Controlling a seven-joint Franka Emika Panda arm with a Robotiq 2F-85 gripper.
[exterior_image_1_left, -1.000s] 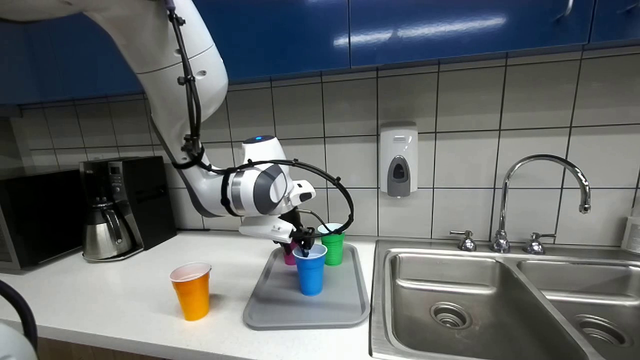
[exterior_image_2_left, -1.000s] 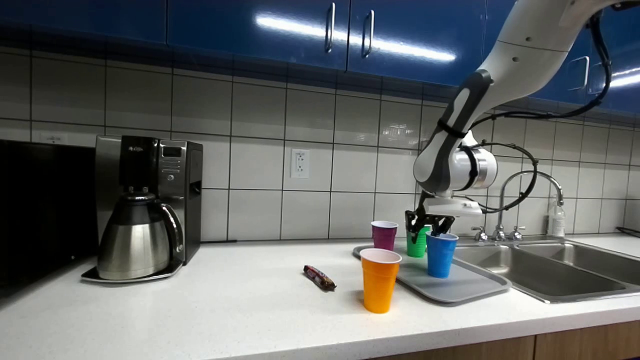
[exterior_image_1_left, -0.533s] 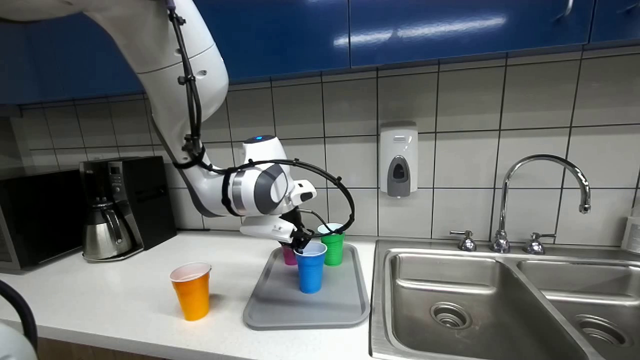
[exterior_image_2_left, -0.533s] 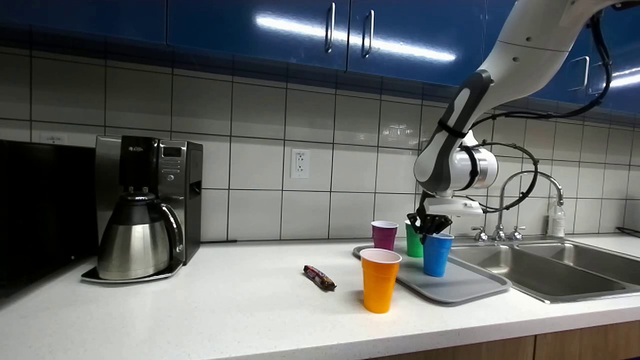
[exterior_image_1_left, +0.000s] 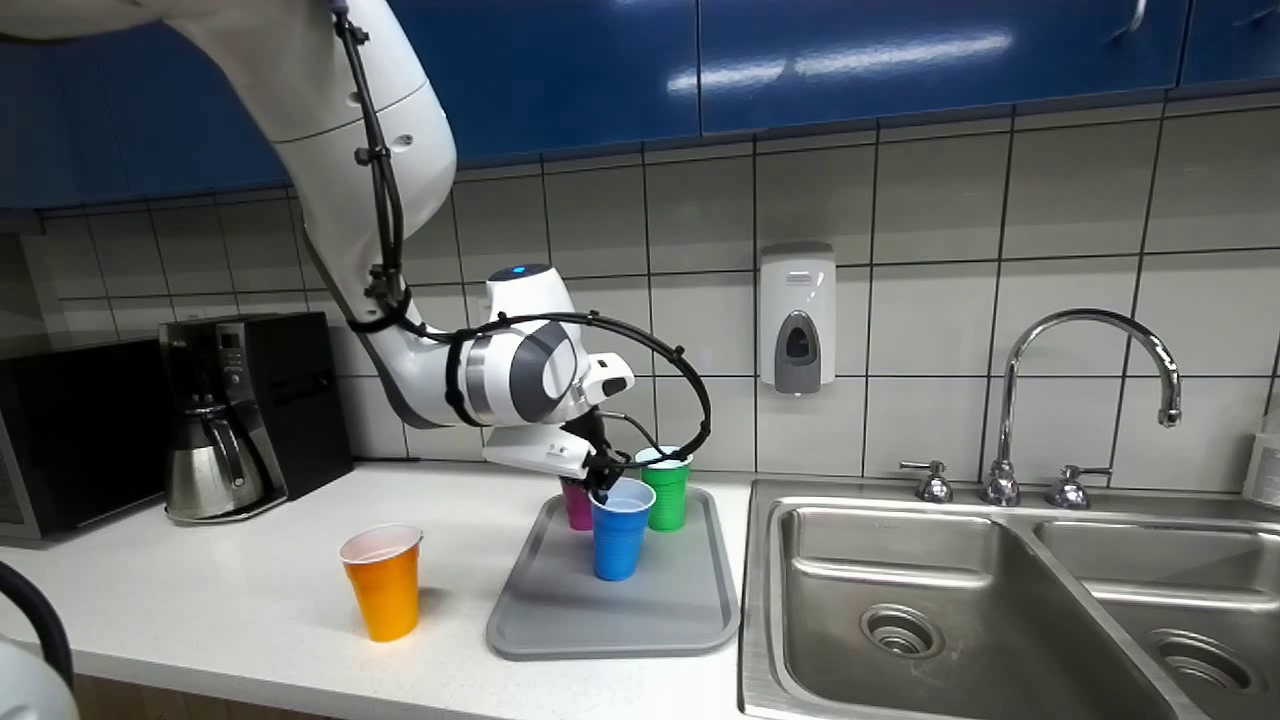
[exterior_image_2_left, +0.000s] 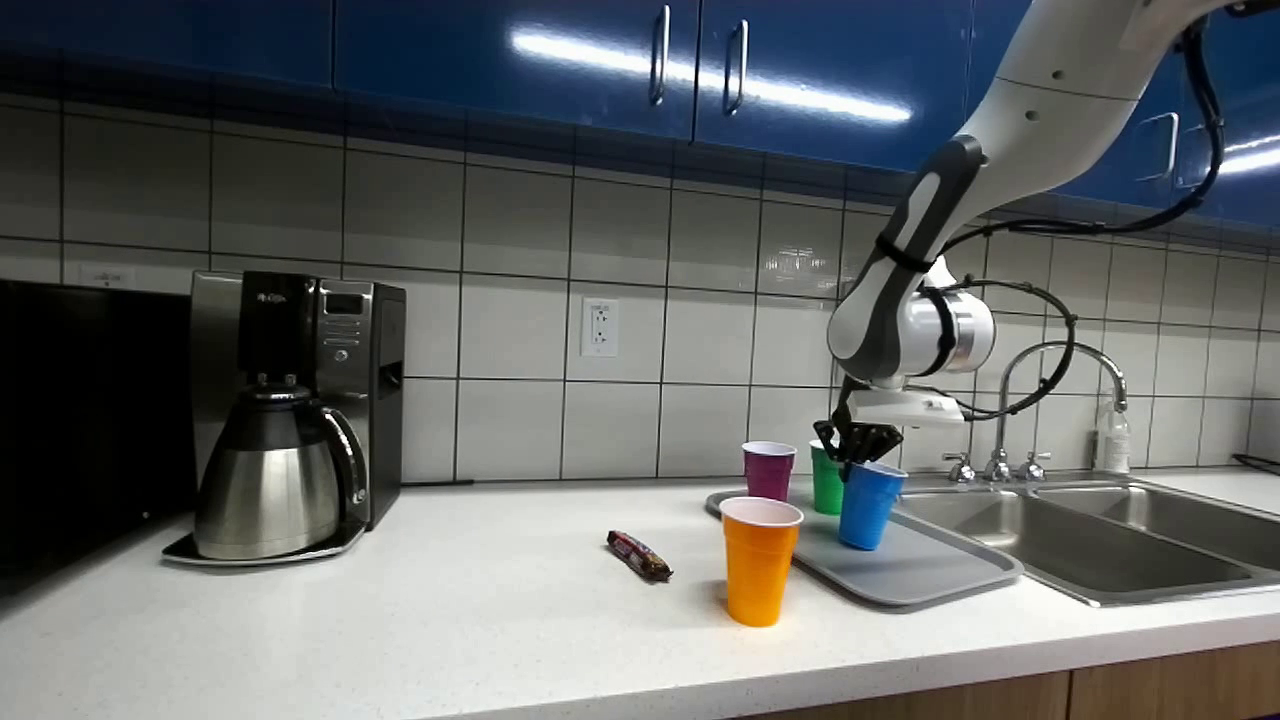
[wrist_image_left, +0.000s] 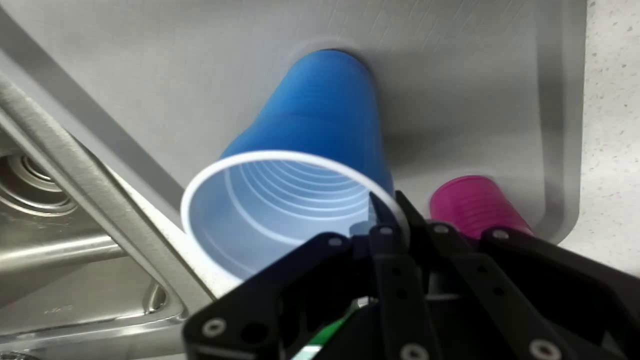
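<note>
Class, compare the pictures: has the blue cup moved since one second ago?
Yes. In an exterior view, the blue cup has shifted left and slightly up the picture, judged against the gray tray, which has stayed put.

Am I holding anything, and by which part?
The end effector holds the blue cup by one side of its rim, jaws closed across its wall.

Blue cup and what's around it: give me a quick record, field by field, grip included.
Gripper: shut on the blue cup at its rim, one jaw inside, one outside
Pose: opening up, slightly tilted in an exterior view
Base: over the tray; whether it touches, cannot tell
Also on tray: green cup, purple cup, both upright
On counter: orange cup, upright; wrapped bar; coffee maker
Beside tray: sink
</note>
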